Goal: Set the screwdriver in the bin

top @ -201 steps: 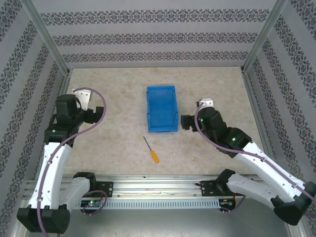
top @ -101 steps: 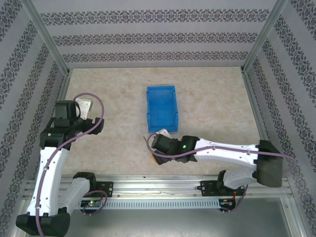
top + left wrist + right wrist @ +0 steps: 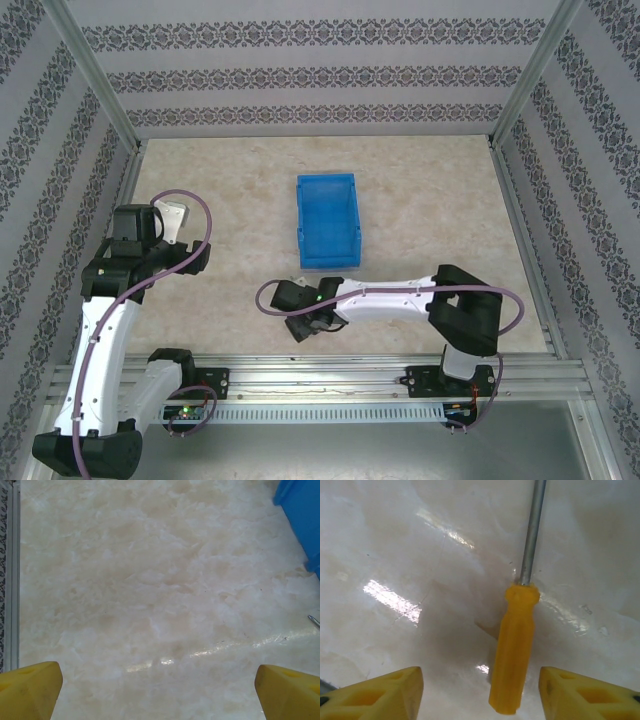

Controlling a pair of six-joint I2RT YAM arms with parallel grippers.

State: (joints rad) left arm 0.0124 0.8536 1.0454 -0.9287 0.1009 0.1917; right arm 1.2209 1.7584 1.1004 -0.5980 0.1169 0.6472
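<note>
The screwdriver (image 3: 514,652) lies flat on the marble table, its orange-yellow handle near me and its silver shaft pointing away. My right gripper (image 3: 481,694) is open and low over it, the handle between the two yellow fingers, nearer the right one and touching neither. In the top view the right gripper (image 3: 303,320) covers the screwdriver just in front of the empty blue bin (image 3: 328,182). My left gripper (image 3: 172,215) hangs open to the bin's left; its wrist view has yellow fingertips (image 3: 30,690) over bare table and the bin's corner (image 3: 300,515).
The right arm's white forearm (image 3: 385,298) stretches across the table in front of the bin. A metal rail (image 3: 320,375) runs along the near edge. Patterned walls and frame posts (image 3: 95,75) close in the sides and back.
The right arm swung from the bin's right side across to the front and came down over the screwdriver. The left arm drew back a little, then held still.
</note>
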